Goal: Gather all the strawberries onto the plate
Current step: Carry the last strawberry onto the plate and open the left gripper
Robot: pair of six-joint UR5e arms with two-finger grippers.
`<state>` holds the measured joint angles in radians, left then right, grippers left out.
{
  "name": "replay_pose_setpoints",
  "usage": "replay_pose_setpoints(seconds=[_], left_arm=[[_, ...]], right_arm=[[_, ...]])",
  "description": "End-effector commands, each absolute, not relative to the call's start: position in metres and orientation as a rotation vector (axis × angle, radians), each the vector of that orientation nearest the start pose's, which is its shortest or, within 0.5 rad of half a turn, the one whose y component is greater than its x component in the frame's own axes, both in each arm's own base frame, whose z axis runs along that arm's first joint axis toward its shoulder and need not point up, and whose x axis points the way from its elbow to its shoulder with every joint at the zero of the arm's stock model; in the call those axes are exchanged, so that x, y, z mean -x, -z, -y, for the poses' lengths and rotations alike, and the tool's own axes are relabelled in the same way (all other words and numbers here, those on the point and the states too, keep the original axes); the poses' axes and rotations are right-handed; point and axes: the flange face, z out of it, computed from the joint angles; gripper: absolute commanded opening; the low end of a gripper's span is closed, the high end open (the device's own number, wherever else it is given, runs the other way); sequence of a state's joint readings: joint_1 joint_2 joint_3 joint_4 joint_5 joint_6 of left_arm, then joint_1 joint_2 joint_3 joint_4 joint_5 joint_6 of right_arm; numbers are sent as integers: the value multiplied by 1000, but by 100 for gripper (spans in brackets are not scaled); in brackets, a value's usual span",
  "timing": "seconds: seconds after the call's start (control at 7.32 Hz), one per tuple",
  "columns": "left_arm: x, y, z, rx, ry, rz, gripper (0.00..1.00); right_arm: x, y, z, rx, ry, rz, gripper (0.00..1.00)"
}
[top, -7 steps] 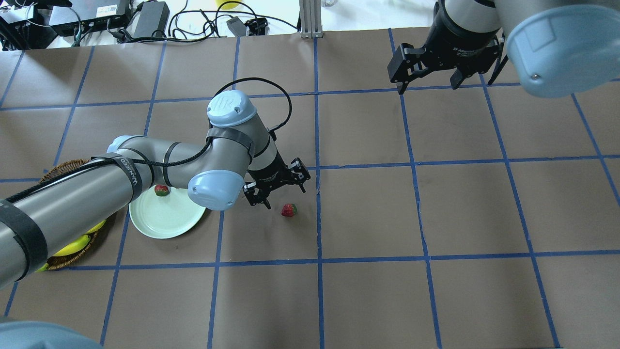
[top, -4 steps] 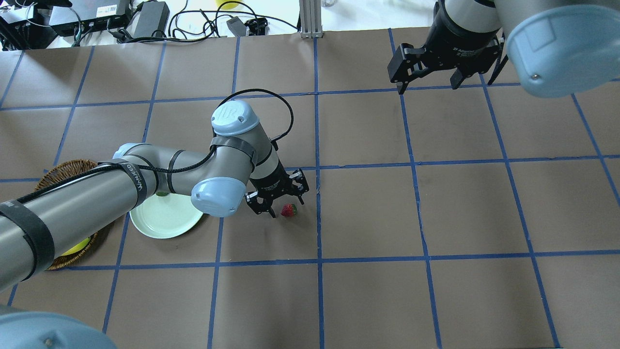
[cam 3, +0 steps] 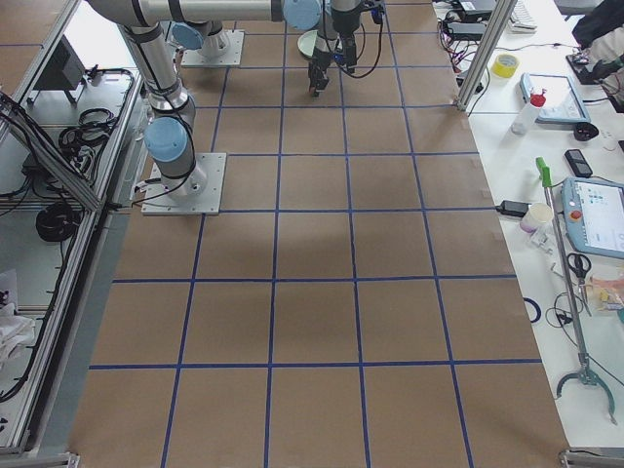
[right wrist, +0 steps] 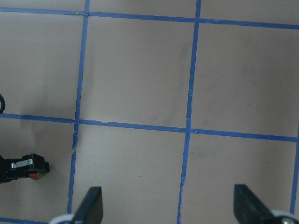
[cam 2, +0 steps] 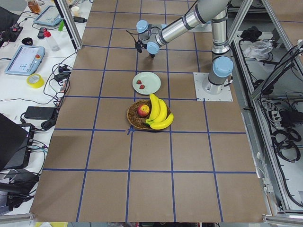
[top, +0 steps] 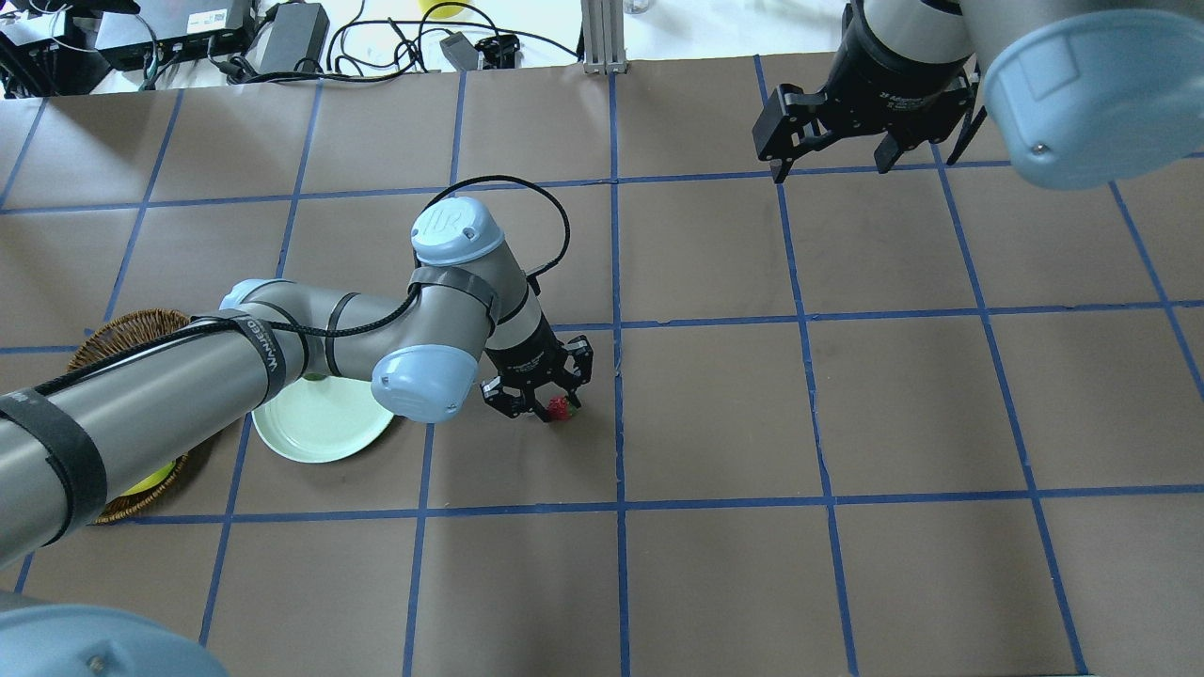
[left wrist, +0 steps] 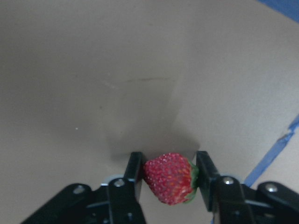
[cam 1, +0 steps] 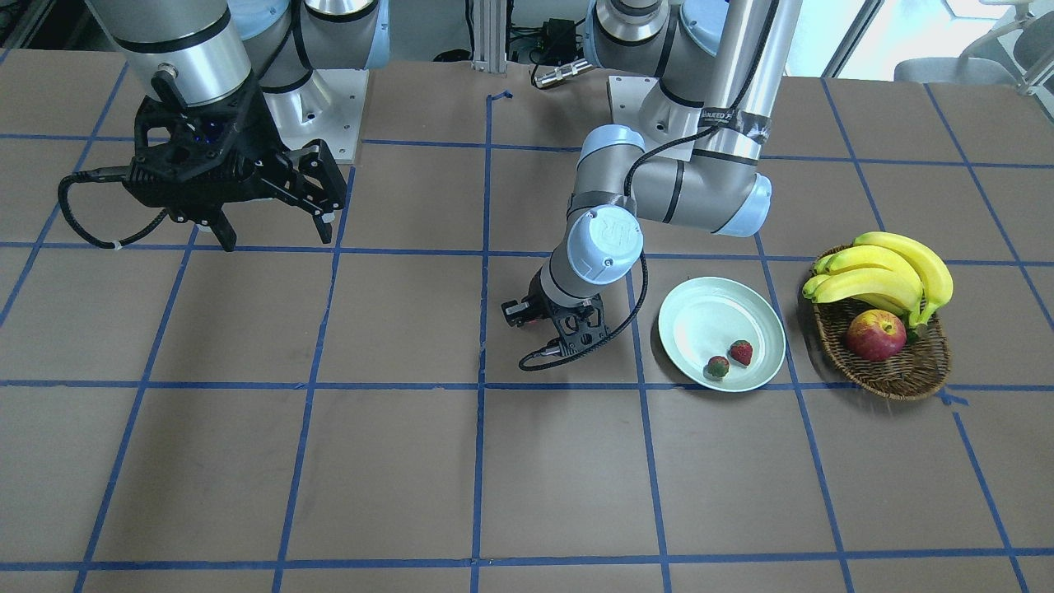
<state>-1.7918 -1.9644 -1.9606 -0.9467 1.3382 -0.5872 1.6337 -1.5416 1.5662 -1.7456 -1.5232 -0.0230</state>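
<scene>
One strawberry (top: 561,407) lies on the brown table right of the plate (top: 310,428). My left gripper (top: 553,410) is down over it, and in the left wrist view (left wrist: 168,161) both fingers press the sides of that strawberry (left wrist: 169,178). Two more strawberries (cam 1: 742,352) (cam 1: 718,366) lie in the pale mint plate (cam 1: 696,309). In the front view my left gripper (cam 1: 550,325) hides the third berry. My right gripper (top: 832,169) hangs open and empty above the far right of the table, as its wrist view (right wrist: 169,203) also shows.
A wicker basket (cam 1: 897,375) with bananas (cam 1: 881,272) and a red-yellow apple (cam 1: 875,335) stands just beyond the plate, on my left. My left forearm passes over the basket (top: 113,329) and part of the plate. Cables and boxes lie past the table's far edge.
My left gripper moved right and down onto the lone strawberry and its fingers narrowed around it. The right arm has not moved.
</scene>
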Motion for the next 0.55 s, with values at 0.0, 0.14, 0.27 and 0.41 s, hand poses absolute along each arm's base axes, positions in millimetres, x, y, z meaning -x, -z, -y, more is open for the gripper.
replay_pose_setpoints(seconds=[0.0, 0.14, 0.27, 0.41], left_arm=[[257, -201, 496, 619, -271, -3223, 0], [240, -229, 520, 581, -190, -3185, 0], [226, -260, 537, 495, -195, -3139, 0], [181, -276, 554, 408, -192, -3033, 0]], right_arm=[[-170, -494, 508, 138, 231, -3079, 100], [-170, -494, 508, 138, 231, -3079, 100], [-170, -494, 508, 138, 231, -3079, 100], [-170, -494, 508, 138, 231, -3079, 100]])
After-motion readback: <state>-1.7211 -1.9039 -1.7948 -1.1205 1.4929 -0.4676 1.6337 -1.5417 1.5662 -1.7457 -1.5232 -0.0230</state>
